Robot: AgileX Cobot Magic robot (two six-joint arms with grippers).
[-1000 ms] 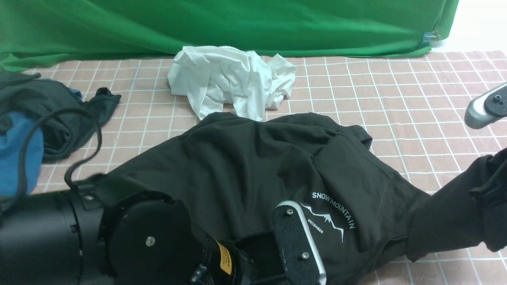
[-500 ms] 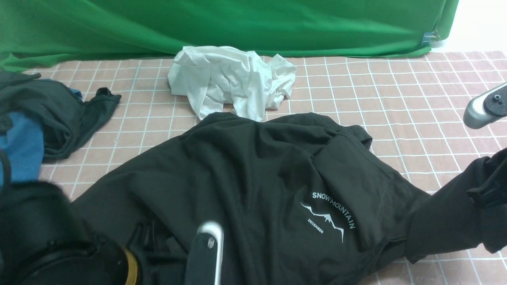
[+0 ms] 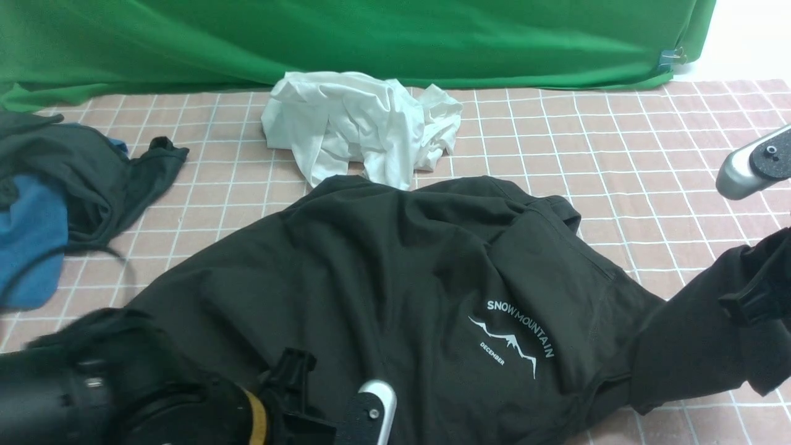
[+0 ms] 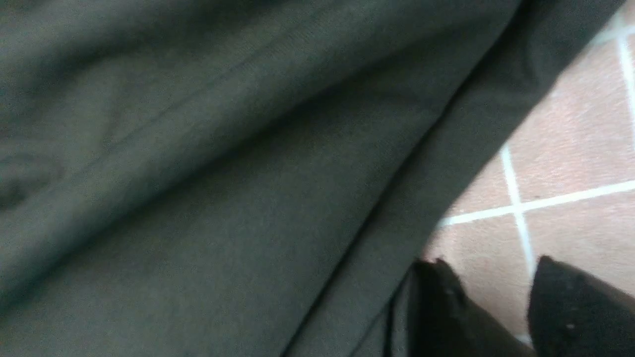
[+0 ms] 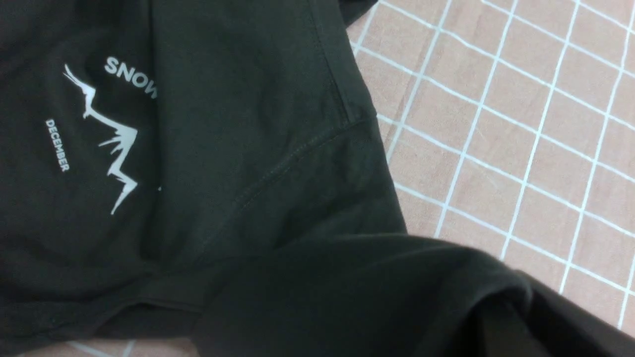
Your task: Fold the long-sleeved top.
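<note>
Front view: the left gripper has pulled off the chest of the long-sleeved top. A second ago it hovered right beside the white mountain print; now it sits well to the left of that print, low at the near hem. That reads as a release and a reach for a new hold on the hem, so no fold is laid yet. The top itself has hardly shifted: it lies spread and rumpled on the checked tablecloth, print facing up. To the right of the print, its sleeve rises off the cloth towards the right gripper. The jaws there are buried in fabric, clenched and apparently pinching the sleeve.

Left wrist view: the print is out of sight. The left gripper has its two dark fingertips parted, with bare tablecloth showing between them. They grasp nothing, though one tip stands just beside the top's hem edge.

Right wrist view: the print lies flat, and the sleeve crosses on the camera side of it, raised. The fingers themselves are hidden by the fabric.
</note>
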